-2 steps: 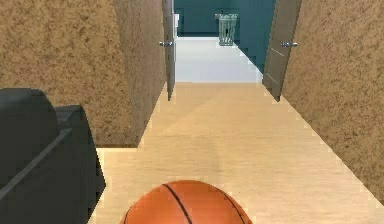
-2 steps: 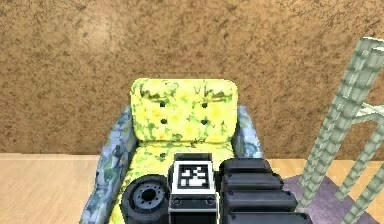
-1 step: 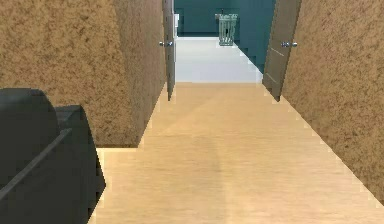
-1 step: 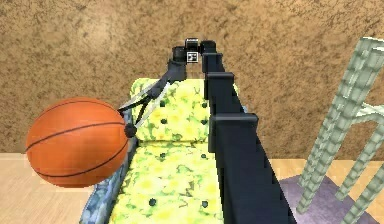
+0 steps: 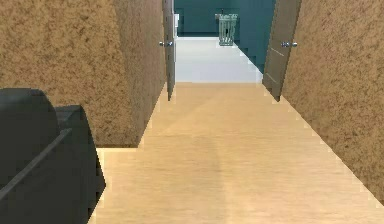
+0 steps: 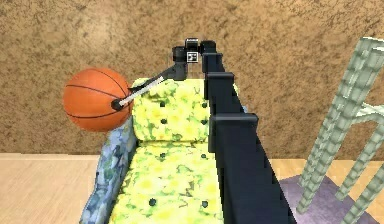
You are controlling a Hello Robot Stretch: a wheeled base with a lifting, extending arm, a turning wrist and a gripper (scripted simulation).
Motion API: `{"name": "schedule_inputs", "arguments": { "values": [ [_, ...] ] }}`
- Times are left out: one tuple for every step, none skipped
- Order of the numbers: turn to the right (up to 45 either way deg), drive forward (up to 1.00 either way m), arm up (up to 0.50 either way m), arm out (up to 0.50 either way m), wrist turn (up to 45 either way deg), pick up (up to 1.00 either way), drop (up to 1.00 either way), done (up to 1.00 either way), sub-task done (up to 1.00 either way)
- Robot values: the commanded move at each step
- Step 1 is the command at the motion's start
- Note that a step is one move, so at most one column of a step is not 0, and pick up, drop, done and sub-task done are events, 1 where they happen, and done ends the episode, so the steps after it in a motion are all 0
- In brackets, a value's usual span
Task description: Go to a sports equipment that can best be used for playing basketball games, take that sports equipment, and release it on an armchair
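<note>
basketball (image 6: 95,98) hangs at the end effector (image 6: 128,98), which holds it clear of the yellow floral armchair (image 6: 172,150), above its blue side.

Arm side view: my arm (image 6: 236,150) runs up just right of the middle, over an armchair (image 6: 170,160) set against the wall (image 6: 290,40). At my jaws' far end the basketball (image 6: 92,98) hangs left of the arm, above the armchair's left side, clear of it. A slatted frame (image 6: 345,120) stands at right. Forward view: a padded seat (image 5: 40,150) at lower left; the floor (image 5: 230,150) leads between two doors (image 5: 169,50) to a room with a wire rack (image 5: 227,28).
</note>
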Motion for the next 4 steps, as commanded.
{"name": "schedule_inputs", "arguments": {
  "values": [
    [0.0,0.0,0.0,0.0,45.0,0.0,0.0,0.0,0.0],
    [0.0,0.0,0.0,0.0,36.0,0.0,0.0,0.0,0.0],
    [0.0,0.0,-0.38,0.0,0.0,0.0,0.0,0.0,0.0],
    [0.0,0.0,-0.32,0.0,0.0,0.0,0.0,0.0,0.0]
  ]
}}
